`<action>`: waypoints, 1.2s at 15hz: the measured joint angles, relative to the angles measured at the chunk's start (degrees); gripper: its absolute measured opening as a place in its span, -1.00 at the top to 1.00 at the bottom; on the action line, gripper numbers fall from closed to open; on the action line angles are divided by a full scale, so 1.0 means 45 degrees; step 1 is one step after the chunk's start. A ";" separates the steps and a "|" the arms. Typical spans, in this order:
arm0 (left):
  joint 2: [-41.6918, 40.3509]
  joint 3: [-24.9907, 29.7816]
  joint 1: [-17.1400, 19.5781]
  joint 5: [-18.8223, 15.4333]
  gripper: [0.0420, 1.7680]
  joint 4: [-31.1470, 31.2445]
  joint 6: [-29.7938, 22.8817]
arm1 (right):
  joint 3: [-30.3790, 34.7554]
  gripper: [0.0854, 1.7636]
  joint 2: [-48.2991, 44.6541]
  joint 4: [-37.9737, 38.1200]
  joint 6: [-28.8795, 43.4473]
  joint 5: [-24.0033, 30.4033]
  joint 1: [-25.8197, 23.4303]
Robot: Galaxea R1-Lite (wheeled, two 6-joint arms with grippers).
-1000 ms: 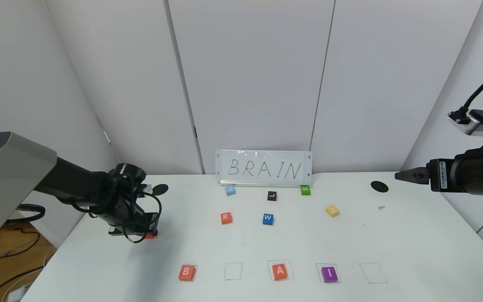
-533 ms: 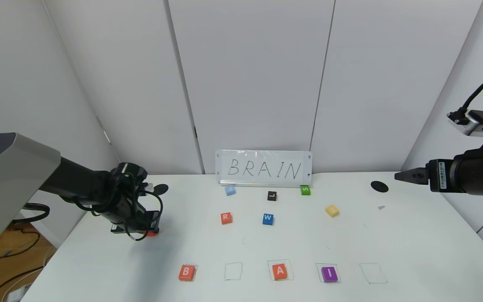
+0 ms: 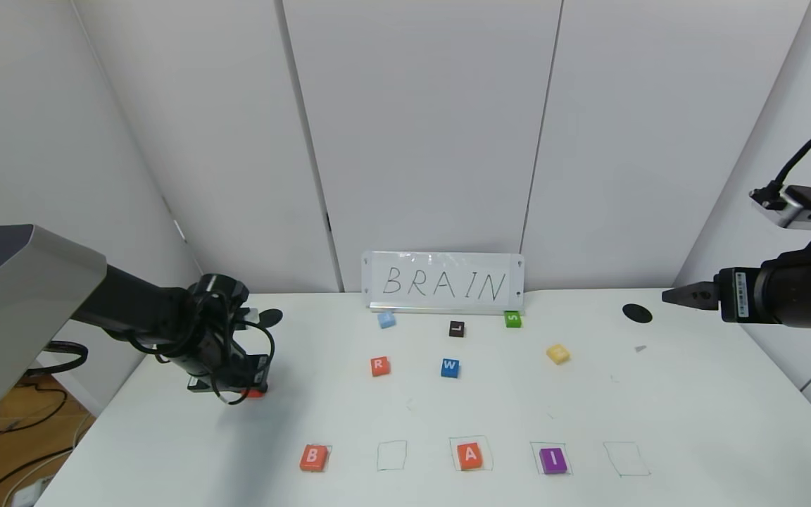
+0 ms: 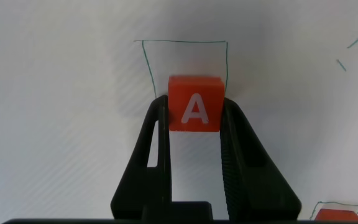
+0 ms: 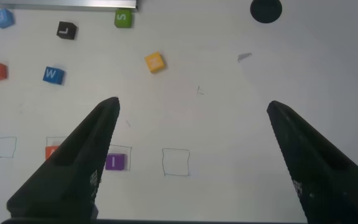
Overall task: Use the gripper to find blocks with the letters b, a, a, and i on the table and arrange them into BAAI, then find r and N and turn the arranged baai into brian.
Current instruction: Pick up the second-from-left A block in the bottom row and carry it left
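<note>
Since 1 second ago our left gripper (image 3: 254, 384) has sunk slightly over the table's left side and drifted a touch toward the middle; nothing else has shifted. It is clamped tight on an orange-red A block (image 4: 195, 104), which the left wrist view shows pinched squarely between both fingers, letter facing up. Our right gripper (image 5: 191, 109) hangs parked off the right edge, jaws spread wide and holding nothing.

In the front row we already have B (image 3: 312, 457), the other A (image 3: 469, 455) and the purple I (image 3: 552, 459), each beside or inside a pen outline. 1 empty outline (image 3: 391, 455) sits between B and A, but our judged target is the outline under the held block, left of B. To do this well we should keep the block level, centre it over the square, lower until it touches, then release without twisting it.

R (image 3: 379, 365) and the yellow N (image 3: 557, 353) wait in the middle row, well apart, with a blue W block (image 3: 450, 367) between them.

The table (image 3: 694, 422) is plain white with 2 black round holes; pale wall panels stand behind, and a card reading BRAIN (image 3: 443, 282) leans at the back edge.
</note>
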 joint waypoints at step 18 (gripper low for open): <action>-0.0073 0.0024 0.0030 0.0081 -0.58 -0.0019 0.0000 | 0.0014 -0.94 0.0079 0.0000 -0.0005 -0.0011 0.0024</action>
